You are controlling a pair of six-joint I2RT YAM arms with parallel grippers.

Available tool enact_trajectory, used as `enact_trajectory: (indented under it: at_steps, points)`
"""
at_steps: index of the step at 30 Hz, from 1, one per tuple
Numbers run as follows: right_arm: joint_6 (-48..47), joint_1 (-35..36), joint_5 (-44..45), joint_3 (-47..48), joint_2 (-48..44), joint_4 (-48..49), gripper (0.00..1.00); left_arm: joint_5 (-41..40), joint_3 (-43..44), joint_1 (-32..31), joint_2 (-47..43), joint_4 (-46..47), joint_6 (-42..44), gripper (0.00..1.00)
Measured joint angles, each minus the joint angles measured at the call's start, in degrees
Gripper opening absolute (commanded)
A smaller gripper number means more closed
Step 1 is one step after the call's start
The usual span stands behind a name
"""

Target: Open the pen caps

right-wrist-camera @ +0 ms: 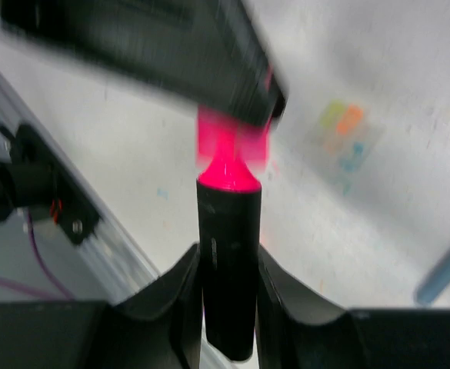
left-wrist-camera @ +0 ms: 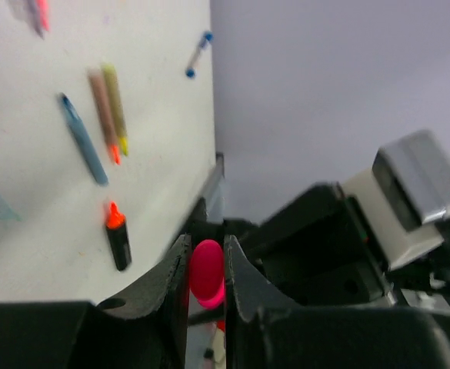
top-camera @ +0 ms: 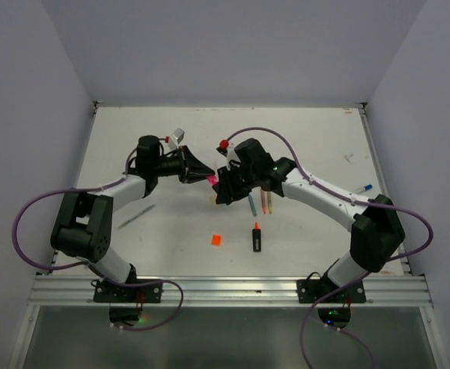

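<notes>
Nearest us an orange cap (top-camera: 216, 239) lies loose on the table (top-camera: 171, 257), just beside its bared orange highlighter (top-camera: 256, 239), so we judge that one done. Beyond, three thin pens (top-camera: 265, 202) lie side by side; we cannot tell if they are capped. Past them, the right gripper (right-wrist-camera: 228, 265) pinches the pink highlighter (right-wrist-camera: 228, 231) by its black body. The left gripper (left-wrist-camera: 206, 250) pinches the pink cap (left-wrist-camera: 207, 273), seemingly barely off the tip. Off to the right, a blue pen (top-camera: 363, 188) lies well apart.

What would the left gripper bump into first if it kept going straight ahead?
Probably the black highlighter body that the right gripper holds: it faces the left gripper, which pinches the pink cap, almost tip to tip. Depth is hard to judge.
</notes>
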Motion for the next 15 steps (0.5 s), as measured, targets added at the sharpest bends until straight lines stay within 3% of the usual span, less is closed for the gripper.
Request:
enact_trajectory:
  at_steps: [6,11,15]
  points:
    - [0.04,1.18,-5.95,-4.66,-3.91,-5.44,0.00,-7.26,0.44,4.55,1.79,2.75,-0.35,0.00]
    - [0.98,1.44,-9.64,-4.68,-4.70,-6.29,0.00,-8.72,0.96,5.09,3.08,4.39,-0.98,0.00]
    - [2.89,-0.83,-8.15,-5.46,-5.20,-7.19,0.00,-10.12,5.64,4.79,3.06,-6.16,8.02,0.00]
